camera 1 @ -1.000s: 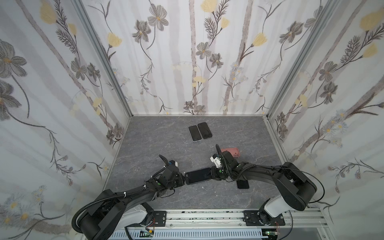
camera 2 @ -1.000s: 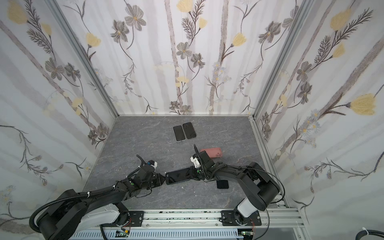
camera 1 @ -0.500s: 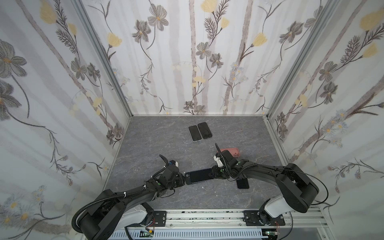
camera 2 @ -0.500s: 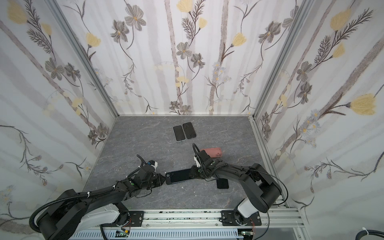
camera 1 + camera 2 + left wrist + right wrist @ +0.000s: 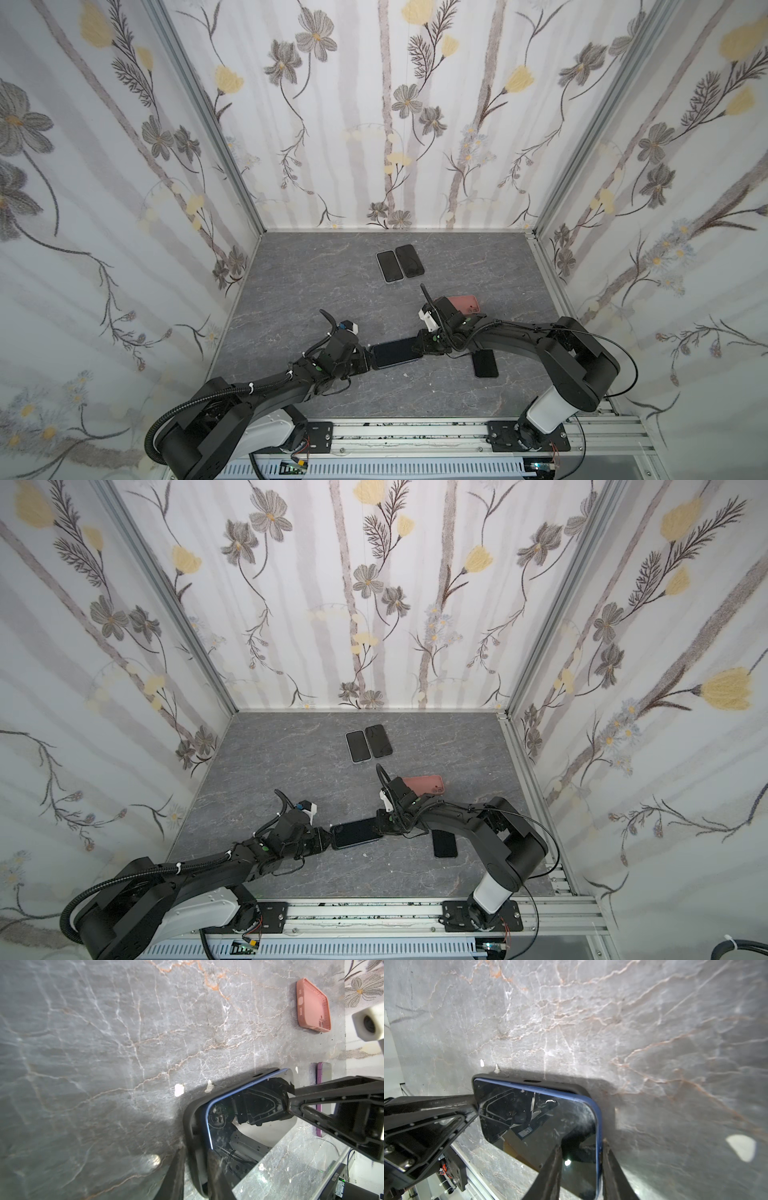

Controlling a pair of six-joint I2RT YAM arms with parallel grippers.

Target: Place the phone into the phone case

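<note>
Twice clamped low over the table (image 5: pixel 311 291), once at each short end. Pinches the phone case (image 5: pixel 191 1126) with the left gripper (image 5: pixel 368 358), fingers (image 5: pixel 216 1176) clenched across the black rim and the strip of glass just inside it. Grasps the phone (image 5: pixel 395 352) with the right gripper (image 5: pixel 419 349) at the opposite end, one finger (image 5: pixel 552 1169) pressed on the dark screen, its partner tight against the blue edge, so clenched rather than released. Holds phone and case directly between the two sets of fingertips, touching both, screen upward, long axis running from one gripper to the other. Shows, in both wrist views, the blue edge standing just proud of the black case wall along one long side; cannot tell how deeply seated at the right gripper's end. Mirrors the opposite gripper in the glass in each wrist view. Leaves a pink case (image 5: pixel 461 305) lying past the right gripper's wrist, on the side away from the rail (image 5: pixel 415 432), near but apart from the fingers. Leaves a dark slab (image 5: pixel 485 363) flat on the rail side, behind the right gripper, not touching the phone. Leaves two more phones (image 5: pixel 390 267) side by side, edges touching, well ahead of both grippers toward the back wall (image 5: pixel 395 124)
</note>
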